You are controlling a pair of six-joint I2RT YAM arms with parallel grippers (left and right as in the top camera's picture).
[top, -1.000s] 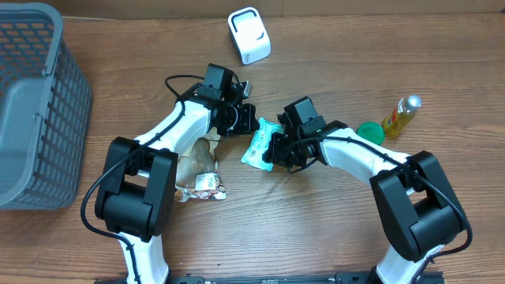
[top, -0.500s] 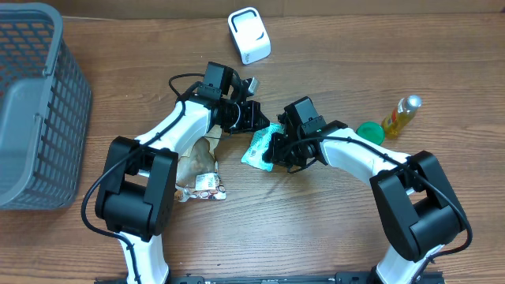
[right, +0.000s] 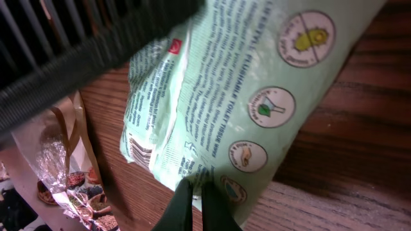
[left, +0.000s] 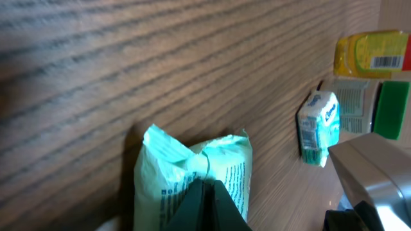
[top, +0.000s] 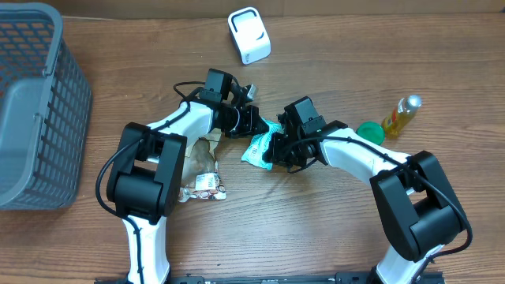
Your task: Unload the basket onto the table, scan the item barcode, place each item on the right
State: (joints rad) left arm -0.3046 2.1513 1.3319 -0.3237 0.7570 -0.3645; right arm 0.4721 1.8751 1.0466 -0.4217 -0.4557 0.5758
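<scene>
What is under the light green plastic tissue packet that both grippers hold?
Bare brown wooden table shows around the light green plastic tissue packet, pinched by left gripper and right gripper. The spot directly beneath is covered by the packet.

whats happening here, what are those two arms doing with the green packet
Both arms are pinching a pale green plastic tissue pack in the middle of the wooden table. The left arm has its jaws shut on the pack's far end, the right arm on a side edge. The white barcode scanner stands apart at the far edge.
</scene>
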